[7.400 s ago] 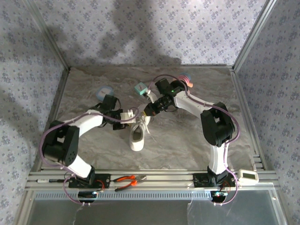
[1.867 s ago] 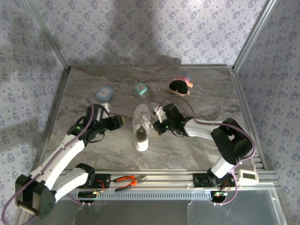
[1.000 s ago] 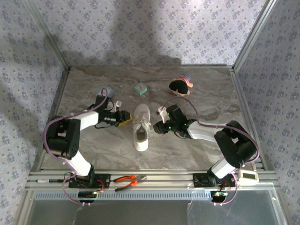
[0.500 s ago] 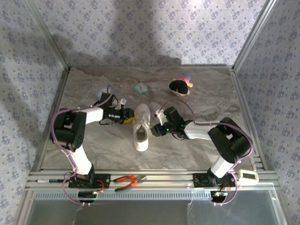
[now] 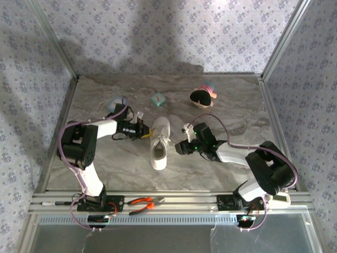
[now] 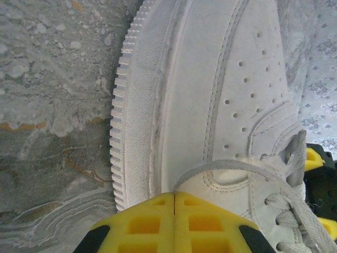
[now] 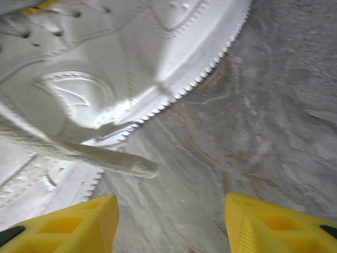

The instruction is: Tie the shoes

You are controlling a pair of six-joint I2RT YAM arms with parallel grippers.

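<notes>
Sneaker (image 5: 159,145), L end effector (image 6: 174,203) shut, R (image 7: 171,213) open

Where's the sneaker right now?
In the top view, the sneaker lies mid-table, toe pointing away from the arm bases, between the left gripper and right gripper.

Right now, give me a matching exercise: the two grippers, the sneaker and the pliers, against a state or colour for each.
Things:
1. left gripper
2. right gripper
3. sneaker
4. pliers

States or colours:
A. red handles
B. open
C. white
D. shut

Pairs: 1-D, 2-B, 3-C, 4-A
</notes>
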